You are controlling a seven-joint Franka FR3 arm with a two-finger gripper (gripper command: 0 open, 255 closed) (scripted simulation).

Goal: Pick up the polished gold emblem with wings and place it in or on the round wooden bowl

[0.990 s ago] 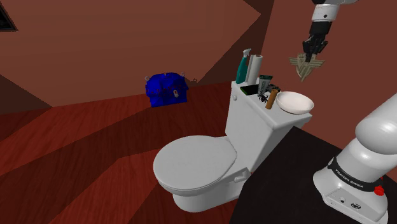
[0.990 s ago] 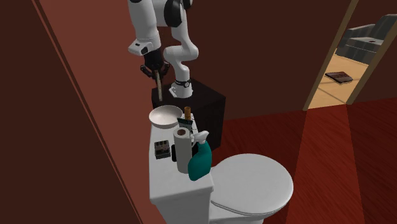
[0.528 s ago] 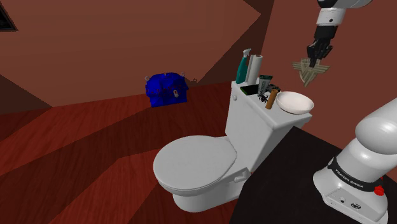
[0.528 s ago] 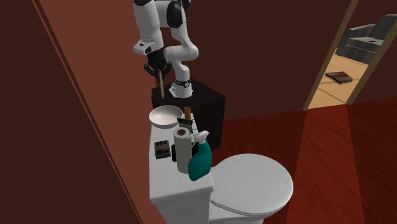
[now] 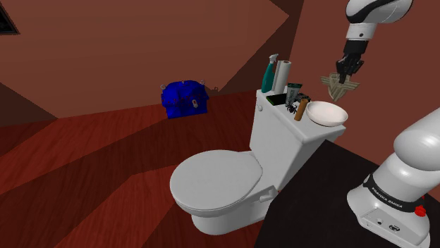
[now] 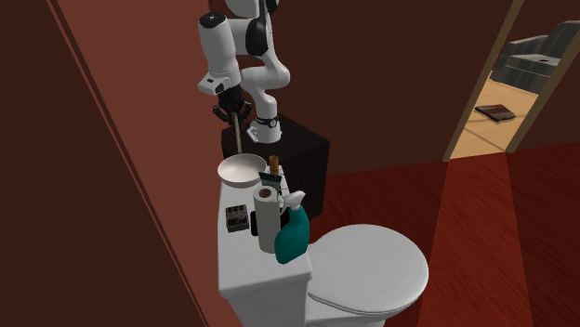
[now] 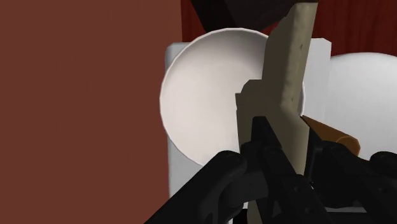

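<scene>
Clasping the tan winged emblem (image 5: pixel 339 84), the jaws hang above the white bowl (image 5: pixel 326 113); the arm-base lettering (image 5: pixel 390 201) is legible.

emblem (image 5: pixel 339 84) above bowl (image 5: pixel 326 113) | bowl on tank (image 5: pixel 282 130) | bottle (image 5: pixel 268 76) at tank's other end

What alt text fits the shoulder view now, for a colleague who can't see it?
The arm's black two-finger tool holds a dull gold winged emblem above a round white bowl on a white toilet's tank. A teal spray bottle and a white paper roll stand at the tank's other end; a blue chest sits on the floor beyond.
</scene>
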